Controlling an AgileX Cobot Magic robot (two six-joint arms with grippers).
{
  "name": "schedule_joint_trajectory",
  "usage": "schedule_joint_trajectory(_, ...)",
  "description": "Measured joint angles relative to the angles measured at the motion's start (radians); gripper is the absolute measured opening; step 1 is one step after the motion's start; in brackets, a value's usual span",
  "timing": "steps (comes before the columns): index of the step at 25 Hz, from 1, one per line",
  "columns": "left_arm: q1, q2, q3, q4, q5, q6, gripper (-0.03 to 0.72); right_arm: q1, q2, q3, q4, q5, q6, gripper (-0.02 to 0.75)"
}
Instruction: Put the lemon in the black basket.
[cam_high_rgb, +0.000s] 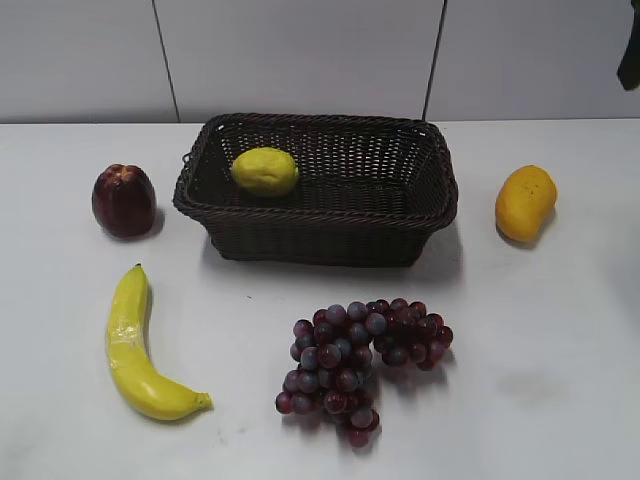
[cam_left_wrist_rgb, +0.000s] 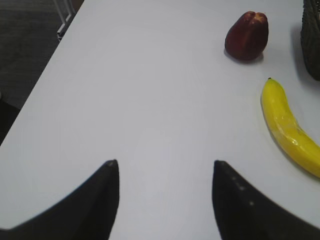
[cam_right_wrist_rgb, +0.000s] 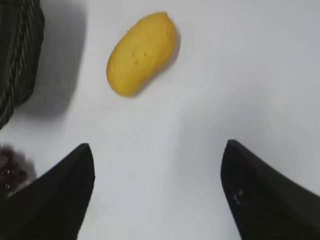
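The pale greenish-yellow lemon (cam_high_rgb: 265, 171) lies inside the black basket (cam_high_rgb: 320, 235), at its back left. The basket's edge also shows in the left wrist view (cam_left_wrist_rgb: 311, 40) and in the right wrist view (cam_right_wrist_rgb: 17, 60). My left gripper (cam_left_wrist_rgb: 164, 167) is open and empty over bare table, left of the banana. My right gripper (cam_right_wrist_rgb: 157, 150) is open and empty over bare table, below the mango. Only a bit of my right gripper shows, at the top right edge of the exterior view.
A dark red apple (cam_high_rgb: 124, 200) stands left of the basket, also in the left wrist view (cam_left_wrist_rgb: 247, 36). A banana (cam_high_rgb: 135, 350) (cam_left_wrist_rgb: 290, 130) lies front left. Purple grapes (cam_high_rgb: 360, 355) lie in front. An orange-yellow mango (cam_high_rgb: 525, 203) (cam_right_wrist_rgb: 142, 52) lies to the right.
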Motion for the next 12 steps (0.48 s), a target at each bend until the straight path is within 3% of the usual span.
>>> schedule_joint_trajectory(12,0.000,0.000,0.000,0.000,0.000,0.000,0.435,0.000,-0.421,0.566,-0.011,-0.093,0.052,0.592)
